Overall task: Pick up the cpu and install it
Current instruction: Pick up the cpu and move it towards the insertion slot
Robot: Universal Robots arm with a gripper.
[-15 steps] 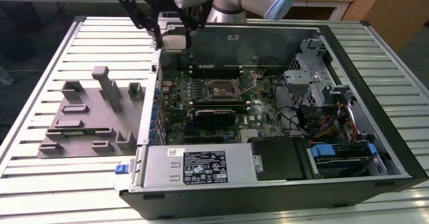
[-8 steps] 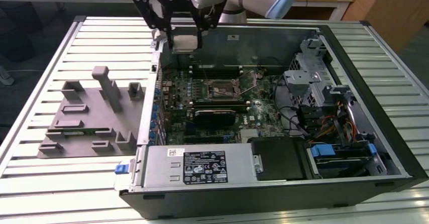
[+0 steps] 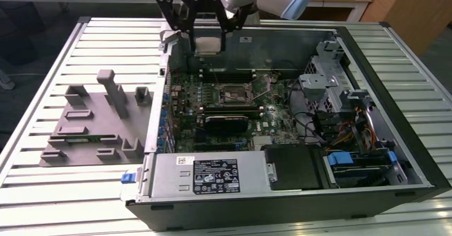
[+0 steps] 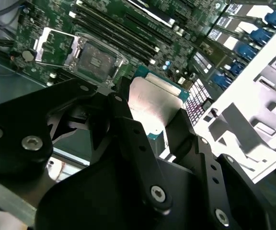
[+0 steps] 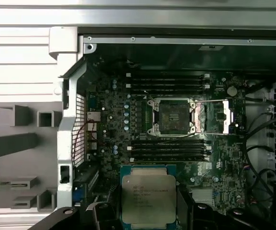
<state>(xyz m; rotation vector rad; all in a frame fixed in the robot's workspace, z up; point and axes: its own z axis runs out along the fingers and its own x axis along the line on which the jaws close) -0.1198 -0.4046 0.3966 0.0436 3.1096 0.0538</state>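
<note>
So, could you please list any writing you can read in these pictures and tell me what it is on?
cpu in the gripper: printed lines on its metal top, too small to read.
black label on the power supply: print and symbols, too blurred to read.
white sticker beside it: unreadable.
Nothing can be quoted.

One slatted tabletop (image 3: pixel 42 61) carries one open computer case (image 3: pixel 282 204) and one gray fixture block (image 3: pixel 84 130), the block toward the tabletop's edge at the exterior view's left. Inside the case there are one green motherboard (image 3: pixel 211 103), one silver power supply (image 3: pixel 205 175), one dark metal-framed socket (image 5: pixel 169 116) and two banks of memory slots (image 5: pixel 169 84), one bank on each side of the socket. There is one gripper (image 3: pixel 208 37) with two black fingers (image 4: pixel 133 143), and one cpu (image 5: pixel 147 196) sits between those fingers.
</note>
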